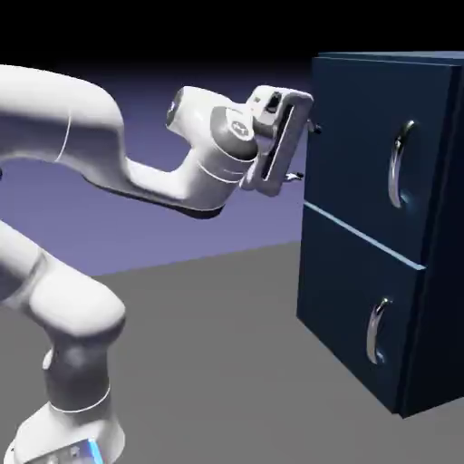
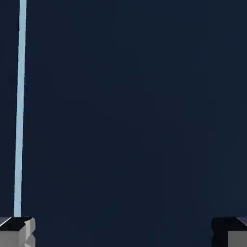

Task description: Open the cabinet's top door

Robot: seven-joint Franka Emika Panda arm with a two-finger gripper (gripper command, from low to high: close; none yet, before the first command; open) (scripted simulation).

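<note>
The dark navy cabinet point(image 1: 444, 272) stands at the exterior view's right. Its top door point(image 1: 353, 136) is shut and carries a curved silver handle point(image 1: 400, 163). My gripper point(image 1: 306, 152) is open and points at the door's left edge, very close to the panel and well left of the handle. Nothing sits between its fingers. In the hand view the navy top door point(image 2: 135, 111) fills the picture. The gripper point(image 2: 123, 232) shows only its two grey fingertips point(image 2: 18, 231), far apart at the bottom corners. The handle is out of the hand view.
Below the top door is another navy door point(image 1: 349, 299) with its own silver handle point(image 1: 376, 331), also shut. A thin pale blue line point(image 2: 19, 111) runs top to bottom along the hand view's left side. The grey floor point(image 1: 208, 362) spreads before the cabinet.
</note>
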